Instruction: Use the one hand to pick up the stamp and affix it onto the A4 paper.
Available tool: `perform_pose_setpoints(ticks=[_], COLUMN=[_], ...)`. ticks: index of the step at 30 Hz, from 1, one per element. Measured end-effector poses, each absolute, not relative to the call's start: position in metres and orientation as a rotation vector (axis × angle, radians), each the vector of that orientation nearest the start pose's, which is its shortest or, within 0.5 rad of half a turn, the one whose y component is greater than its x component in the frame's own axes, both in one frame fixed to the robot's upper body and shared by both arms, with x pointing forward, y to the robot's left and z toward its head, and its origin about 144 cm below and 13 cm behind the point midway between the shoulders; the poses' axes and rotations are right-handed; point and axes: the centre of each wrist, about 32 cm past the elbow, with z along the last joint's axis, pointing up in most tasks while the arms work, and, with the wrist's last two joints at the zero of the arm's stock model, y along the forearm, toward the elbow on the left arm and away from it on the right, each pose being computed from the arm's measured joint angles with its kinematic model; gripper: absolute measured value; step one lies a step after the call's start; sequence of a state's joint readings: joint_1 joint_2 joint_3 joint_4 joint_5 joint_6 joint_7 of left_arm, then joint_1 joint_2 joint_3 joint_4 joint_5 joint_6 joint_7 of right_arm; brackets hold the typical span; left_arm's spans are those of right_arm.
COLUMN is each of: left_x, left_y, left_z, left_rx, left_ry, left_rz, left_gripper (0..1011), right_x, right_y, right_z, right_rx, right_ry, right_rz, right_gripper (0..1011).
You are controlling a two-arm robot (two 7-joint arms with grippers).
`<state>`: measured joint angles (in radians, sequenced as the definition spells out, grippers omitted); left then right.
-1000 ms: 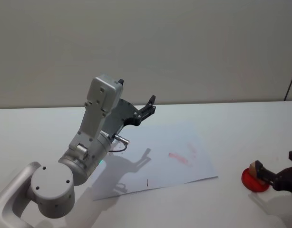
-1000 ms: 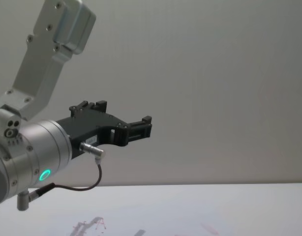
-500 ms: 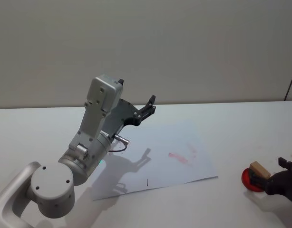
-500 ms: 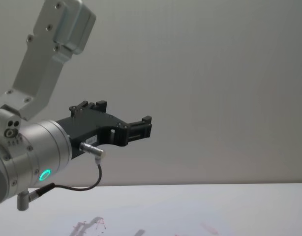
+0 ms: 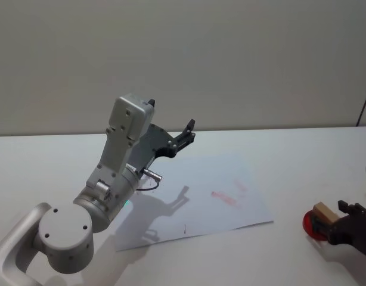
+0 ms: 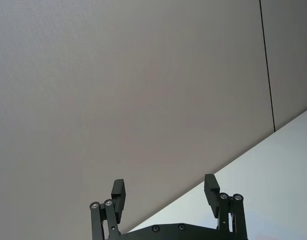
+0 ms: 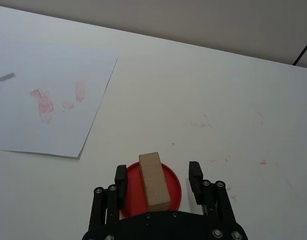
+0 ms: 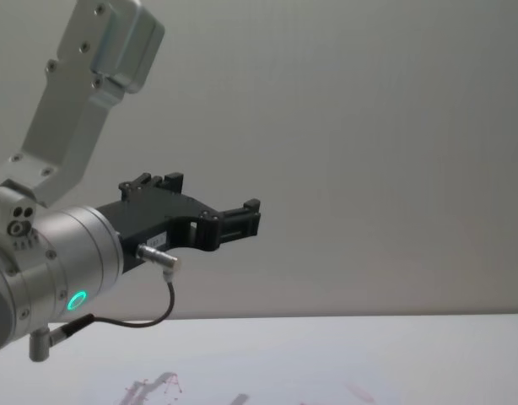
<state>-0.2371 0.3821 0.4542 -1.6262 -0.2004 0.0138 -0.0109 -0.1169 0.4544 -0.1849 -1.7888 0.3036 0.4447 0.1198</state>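
The stamp (image 7: pixel 154 180), a light-brown wooden block, stands on a red round ink pad (image 7: pixel 176 189) at the table's near right. My right gripper (image 7: pixel 157 172) is open, one finger on each side of the stamp with a gap on both sides. In the head view the stamp (image 5: pixel 323 212) shows between the right gripper's fingers. The A4 paper (image 5: pixel 201 190) lies flat mid-table with faint red marks; the right wrist view also has the paper (image 7: pixel 48 95). My left gripper (image 5: pixel 188 131) is parked, raised above the paper's far left, and open (image 6: pixel 163 192).
The left arm's silver wrist (image 8: pixel 65 261), with its green light and looping black cable, hangs over the table's left side. Bare white tabletop (image 7: pixel 218 115) with small red specks lies between paper and ink pad. A grey wall stands behind the table.
My right gripper has come down around the stamp, which now shows between its fingers in the head view. Stamp, paper and left arm have not moved.
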Motion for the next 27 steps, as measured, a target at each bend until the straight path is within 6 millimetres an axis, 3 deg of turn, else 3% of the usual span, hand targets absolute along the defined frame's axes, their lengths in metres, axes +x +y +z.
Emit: perform_pose_setpoints(ticks=[18, 27], left_x=[0.492, 0.492], left_y=[0.198, 0.198], left_z=[1.204, 1.204], left_rx=[0.061, 0.061], left_ry=[-0.268, -0.268], left_rz=[1.124, 1.124], left_gripper=[1001, 1001], right_x=[0.422, 0.430], right_y=[-0.275, -0.274], right_z=[1.168, 1.173], right_rx=[-0.446, -0.388], right_ry=[0.221, 0.172], right_rz=[-1.186, -1.172], right_gripper=[228, 217])
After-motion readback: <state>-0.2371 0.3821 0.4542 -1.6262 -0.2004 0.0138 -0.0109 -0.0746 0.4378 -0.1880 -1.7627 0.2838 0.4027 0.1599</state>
